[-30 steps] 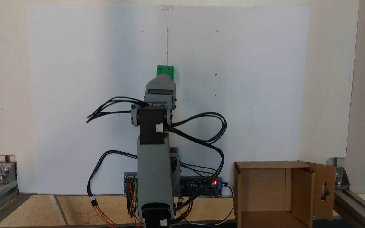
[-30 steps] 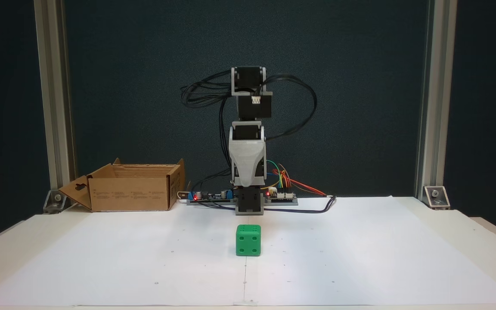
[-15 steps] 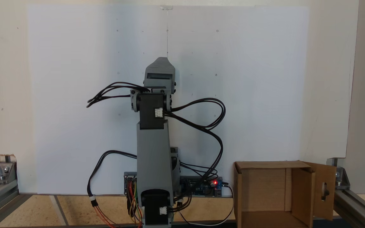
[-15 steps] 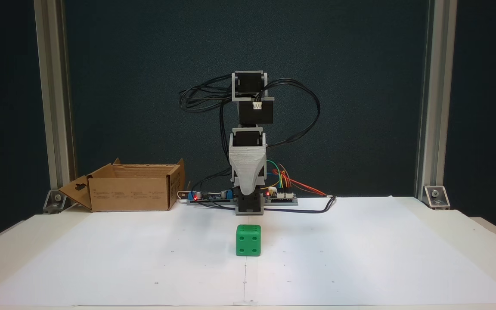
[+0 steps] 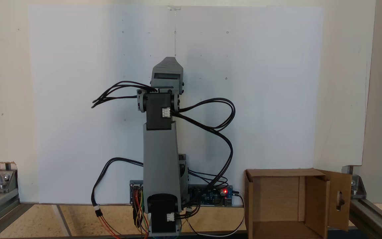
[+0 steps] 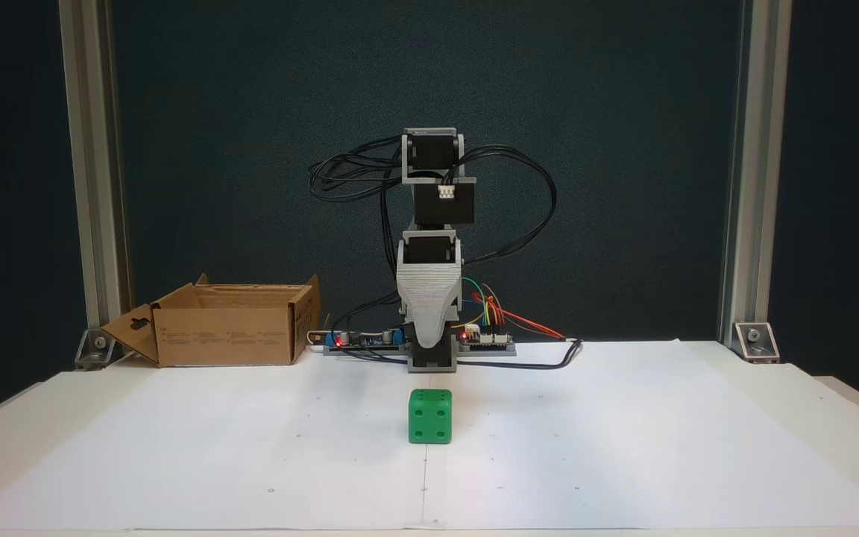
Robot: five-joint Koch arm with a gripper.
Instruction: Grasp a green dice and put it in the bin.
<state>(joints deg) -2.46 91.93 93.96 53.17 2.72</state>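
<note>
The white paper sheet (image 6: 623,447) covers the table under the arm. The bin (image 6: 228,332), an open cardboard box, stands well to the left of the gripper (image 6: 429,339) in a fixed view, at the sheet's back edge. The gripper points down above the paper; its jaws seem to lie one behind the other, so whether they are apart cannot be told. The green dice (image 6: 429,416) sits on the paper just in front of and below the gripper, untouched.
</note>
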